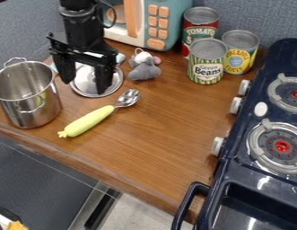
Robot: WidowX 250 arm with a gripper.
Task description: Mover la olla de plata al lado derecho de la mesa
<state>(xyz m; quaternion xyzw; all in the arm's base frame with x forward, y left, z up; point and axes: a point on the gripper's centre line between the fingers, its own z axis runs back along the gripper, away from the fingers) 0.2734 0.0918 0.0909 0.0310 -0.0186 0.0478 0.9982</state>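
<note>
We locate the tall silver metal pot with two loop handles [44,111] at the left end of the brown wooden desk [174,128], upright and near its front edge. The black two-finger gripper [85,87] hangs to the right of the pot, above the round silver lid; its fingers are released, standing well apart and grasping nothing. In front of the lid, we note a spoon with a pale yellow handle and metal bowl [87,121], set diagonally. Beyond the spoon sits a small grey-and-white plush toy [144,71]. Farther back stand a teal and white toy microwave with orange buttons [169,27] and three cylindrical food cans [206,63], grouped. A dark blue toy stove [234,179] bounds the right side. We judge the step in hand to be the approach, prior to grasping. For the next move, we should shift the gripper left to the pot, align one finger inside and one outside the rim, lower, and close. We should then lift the pot high enough to pass over the spoon and set it down upright short of the stove knobs [235,105].
</note>
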